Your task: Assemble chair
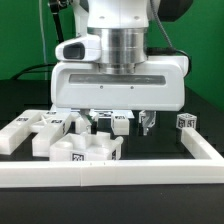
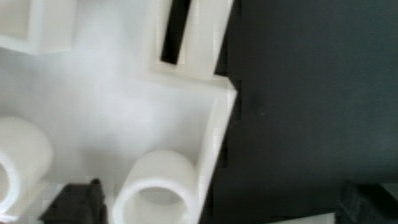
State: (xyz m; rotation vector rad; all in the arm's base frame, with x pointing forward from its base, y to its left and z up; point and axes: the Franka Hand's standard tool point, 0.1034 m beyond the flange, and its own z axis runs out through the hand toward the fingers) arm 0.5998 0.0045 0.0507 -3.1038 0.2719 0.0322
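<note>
Several white blocky chair parts with black-and-white tags lie at the exterior view's left: a slab (image 1: 20,135), blocks (image 1: 52,126) and a front piece (image 1: 86,151). A small tagged cube (image 1: 185,123) sits alone at the right. My gripper (image 1: 122,126) hangs low over the middle, jaws wide apart, with a tagged part (image 1: 120,121) between the fingers. In the wrist view a white slotted part (image 2: 125,110) with round hollow pegs fills the left half of the frame. My gripper (image 2: 222,205) is open; one dark fingertip (image 2: 71,200) is over the part, the other (image 2: 374,198) is over black table.
The long white L-shaped border rail (image 1: 110,172) runs along the front and up the exterior view's right side (image 1: 206,146). The table top is black (image 1: 160,140). The big white gripper body hides the parts behind it.
</note>
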